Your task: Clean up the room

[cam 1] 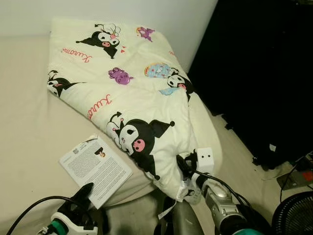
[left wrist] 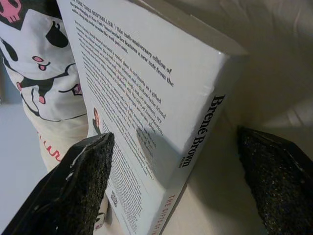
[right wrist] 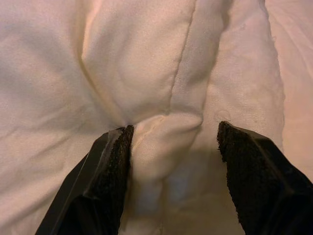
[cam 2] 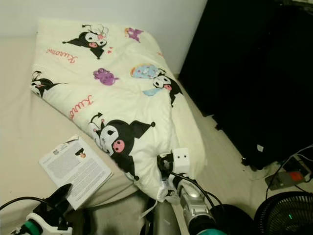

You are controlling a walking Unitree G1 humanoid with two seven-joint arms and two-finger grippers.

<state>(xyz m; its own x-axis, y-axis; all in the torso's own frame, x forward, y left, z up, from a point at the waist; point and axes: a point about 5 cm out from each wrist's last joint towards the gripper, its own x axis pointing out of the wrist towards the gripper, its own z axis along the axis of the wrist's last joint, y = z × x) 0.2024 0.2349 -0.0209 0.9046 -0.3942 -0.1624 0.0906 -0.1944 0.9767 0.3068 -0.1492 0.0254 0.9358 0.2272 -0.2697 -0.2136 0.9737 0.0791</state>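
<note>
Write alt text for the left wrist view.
A white paperback book lies back cover up on a cream bed sheet, between the open black fingers of the left gripper. Behind it lies a cream cartoon-print quilt.

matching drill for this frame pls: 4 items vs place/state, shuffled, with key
Items:
1. blanket
2. book
3. left gripper
4. fan

Places/states:
A. on the floor at the robot's right
B. open, fingers astride the book's spine edge
C. lying flat on the bed near its front edge
D. folded in a heap on the bed, cartoon print

Pairs: 1-D, 2-C, 3-B, 4-A
</note>
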